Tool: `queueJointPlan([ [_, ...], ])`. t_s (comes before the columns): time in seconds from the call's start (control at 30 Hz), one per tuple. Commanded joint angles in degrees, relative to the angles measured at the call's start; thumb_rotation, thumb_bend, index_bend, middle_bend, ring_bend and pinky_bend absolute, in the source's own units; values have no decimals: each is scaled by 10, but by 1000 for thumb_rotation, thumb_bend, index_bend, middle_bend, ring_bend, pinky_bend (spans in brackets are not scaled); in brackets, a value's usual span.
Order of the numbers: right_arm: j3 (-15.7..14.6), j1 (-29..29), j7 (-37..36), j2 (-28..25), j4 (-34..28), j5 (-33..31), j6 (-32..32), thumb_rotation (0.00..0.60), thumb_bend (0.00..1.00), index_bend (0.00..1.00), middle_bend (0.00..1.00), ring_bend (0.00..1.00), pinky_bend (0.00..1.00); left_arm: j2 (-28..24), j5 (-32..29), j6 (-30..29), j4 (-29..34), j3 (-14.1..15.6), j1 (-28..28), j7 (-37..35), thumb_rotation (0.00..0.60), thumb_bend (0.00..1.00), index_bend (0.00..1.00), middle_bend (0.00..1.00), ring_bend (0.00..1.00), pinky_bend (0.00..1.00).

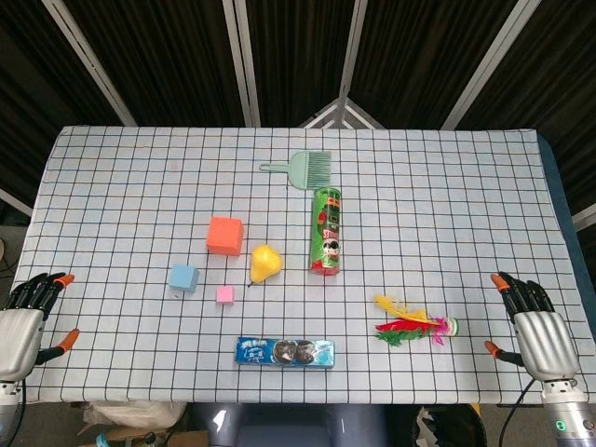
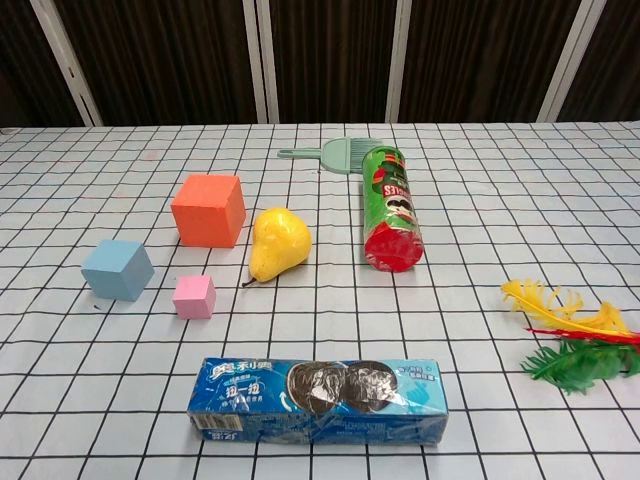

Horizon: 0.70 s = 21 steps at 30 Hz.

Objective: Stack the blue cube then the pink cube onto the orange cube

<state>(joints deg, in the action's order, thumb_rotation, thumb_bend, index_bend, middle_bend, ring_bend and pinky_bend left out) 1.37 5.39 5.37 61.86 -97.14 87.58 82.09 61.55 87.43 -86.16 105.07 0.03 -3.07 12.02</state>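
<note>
The orange cube (image 1: 224,236) (image 2: 208,210) stands left of centre on the checked tablecloth. In front of it and to the left sits the smaller blue cube (image 1: 183,277) (image 2: 118,269). The small pink cube (image 1: 224,294) (image 2: 194,297) lies just right of the blue one. All three stand apart, none stacked. My left hand (image 1: 23,319) hovers at the table's near left edge, fingers apart, holding nothing. At the near right edge my right hand (image 1: 535,331) is likewise empty with spread fingers. Neither hand shows in the chest view.
A yellow pear (image 1: 264,263) (image 2: 276,243) lies right of the orange cube. A green chip can (image 1: 326,231) (image 2: 390,208) lies beside it, a green brush (image 1: 303,168) behind. A blue biscuit pack (image 1: 285,352) (image 2: 318,400) lies near the front. A feathered shuttlecock (image 1: 414,322) (image 2: 575,338) lies at right.
</note>
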Motion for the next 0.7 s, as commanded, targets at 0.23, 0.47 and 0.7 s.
queueJointPlan([
  [0.23,-3,0,-1,-2,-1,1,-4,600,173,42,96,126,102,0,-3,3,5,1,1,9,600,297,141,129,103,140],
  [0.47,-3,-1,4,-2,-6,7,2,600,173,42,96,126,102,1,9,-1,3,3,1,3,600,296,140,130,104,140],
  [0.7,-7,1,4,-4,-7,0,-12,600,173,41,96,126,102,11,14,0,-7,-1,-4,6,600,296,140,131,103,140],
])
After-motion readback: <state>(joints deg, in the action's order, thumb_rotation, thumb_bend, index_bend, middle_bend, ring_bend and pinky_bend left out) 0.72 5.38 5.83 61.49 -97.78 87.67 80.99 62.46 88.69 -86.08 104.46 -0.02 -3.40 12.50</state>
